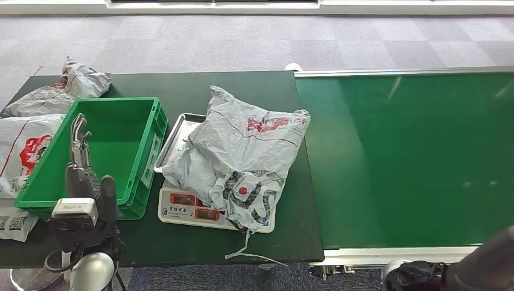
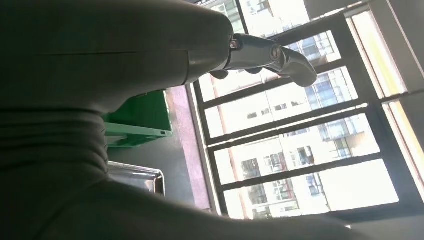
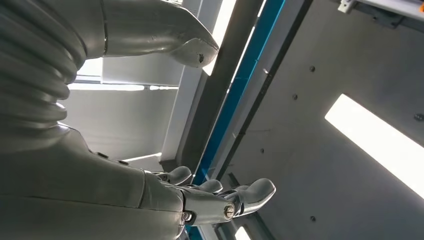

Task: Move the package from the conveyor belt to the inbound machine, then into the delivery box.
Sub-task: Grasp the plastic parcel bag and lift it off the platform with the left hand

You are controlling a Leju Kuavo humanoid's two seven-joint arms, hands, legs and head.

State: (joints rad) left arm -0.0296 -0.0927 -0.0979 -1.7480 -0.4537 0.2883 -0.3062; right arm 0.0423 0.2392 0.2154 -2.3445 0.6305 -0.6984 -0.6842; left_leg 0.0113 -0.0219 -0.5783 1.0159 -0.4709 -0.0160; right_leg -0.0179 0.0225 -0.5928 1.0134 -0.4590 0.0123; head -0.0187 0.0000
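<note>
In the head view the package [image 1: 239, 159] lies on the inbound machine [image 1: 194, 208], off the conveyor belt [image 1: 412, 157], so I judge the next move is a lift left into the delivery box [image 1: 103, 154]; the left hand [image 1: 82, 176] hovers at the box's near rim, fingers straight, together and empty, with other parcels [image 1: 57, 91] further left. The left wrist view shows straight fingers [image 2: 280, 57] holding nothing. In the right wrist view the right hand [image 3: 200, 195] faces the ceiling, fingers loosely spread, empty.

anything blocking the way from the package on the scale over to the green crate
Nothing visible. The grey package lies on the scale, right beside the empty green crate. The left hand hovers over the crate's near rim, off the direct path.
</note>
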